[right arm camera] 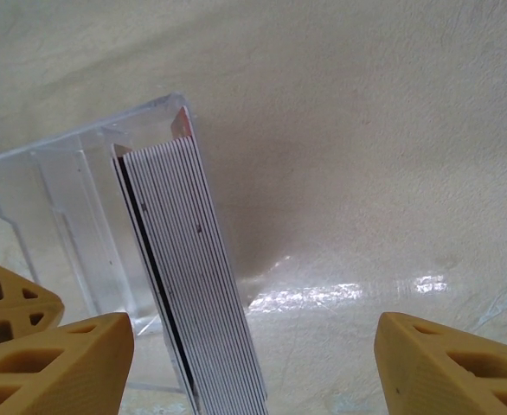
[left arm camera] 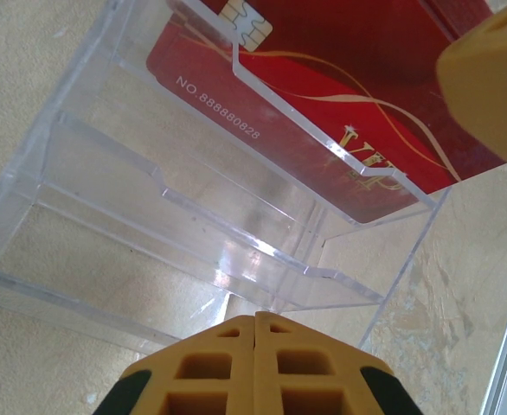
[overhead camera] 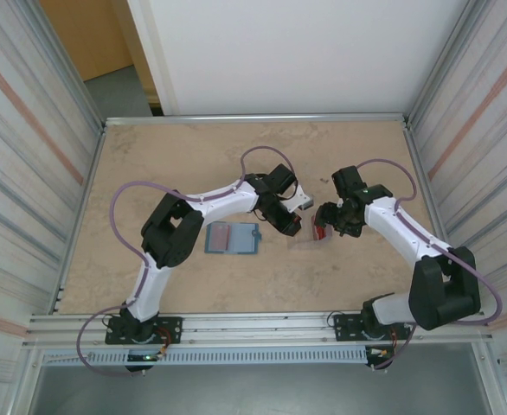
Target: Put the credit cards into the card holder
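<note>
The teal-blue card holder [overhead camera: 233, 238] lies open and flat on the table, left of both grippers. The red credit cards [overhead camera: 321, 232] stand as a stack in a clear plastic case [left arm camera: 150, 225]. In the left wrist view the front card [left arm camera: 323, 86] shows its chip and number. My left gripper [left arm camera: 255, 324] is shut with nothing in it, its tips at the case's near edge. My right gripper [right arm camera: 253, 367] is open and straddles the stack [right arm camera: 202, 285], which is seen edge-on. The stack stands close to the left finger and well clear of the right one.
The two grippers [overhead camera: 292, 225] [overhead camera: 327, 223] sit close together over the clear case [right arm camera: 72, 216] at the table's middle. A yellow finger of the right gripper [left arm camera: 487, 78] shows in the left wrist view. Metal rails border the table [overhead camera: 150, 156].
</note>
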`<act>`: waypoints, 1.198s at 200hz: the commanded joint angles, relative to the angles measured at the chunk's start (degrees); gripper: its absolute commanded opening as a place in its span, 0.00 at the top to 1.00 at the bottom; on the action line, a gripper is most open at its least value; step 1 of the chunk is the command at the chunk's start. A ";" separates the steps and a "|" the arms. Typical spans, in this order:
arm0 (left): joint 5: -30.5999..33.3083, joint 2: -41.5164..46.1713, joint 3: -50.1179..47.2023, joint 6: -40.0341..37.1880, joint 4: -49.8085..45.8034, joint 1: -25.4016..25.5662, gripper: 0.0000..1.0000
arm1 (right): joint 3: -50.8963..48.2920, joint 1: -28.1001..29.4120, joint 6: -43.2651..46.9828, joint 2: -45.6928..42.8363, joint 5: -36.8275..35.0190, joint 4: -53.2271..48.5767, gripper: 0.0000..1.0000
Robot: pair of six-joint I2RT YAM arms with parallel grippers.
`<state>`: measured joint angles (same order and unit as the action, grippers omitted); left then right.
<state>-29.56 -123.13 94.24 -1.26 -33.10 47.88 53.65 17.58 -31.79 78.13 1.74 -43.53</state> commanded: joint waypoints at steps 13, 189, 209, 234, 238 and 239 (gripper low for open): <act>1.76 -1.08 -1.67 -0.98 -1.11 -0.02 1.00 | -0.17 -0.03 1.35 1.50 -0.01 -0.97 0.28; 1.33 -2.16 -1.60 -0.58 -1.07 0.11 1.00 | 1.29 0.26 1.99 -1.28 -3.82 -5.03 0.37; 1.74 -1.68 -1.92 -0.78 -1.18 0.03 1.00 | 1.76 0.45 1.76 -1.17 -2.99 -5.26 0.41; 1.30 -2.01 -1.89 -0.62 -0.94 -0.11 1.00 | 2.07 0.96 1.81 -1.22 -3.07 -4.94 0.47; 1.33 -2.11 -1.67 -0.79 -1.07 -0.09 1.00 | 2.20 0.94 1.78 -1.00 -3.06 -4.98 0.49; 1.38 -2.15 -1.68 -0.86 -1.12 -0.08 1.00 | 2.18 0.95 1.75 -0.98 -3.01 -5.03 0.49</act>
<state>-29.56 -123.13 93.95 -1.26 -32.25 47.88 53.98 18.33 -30.79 77.84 0.10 -45.93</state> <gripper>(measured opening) 0.052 0.533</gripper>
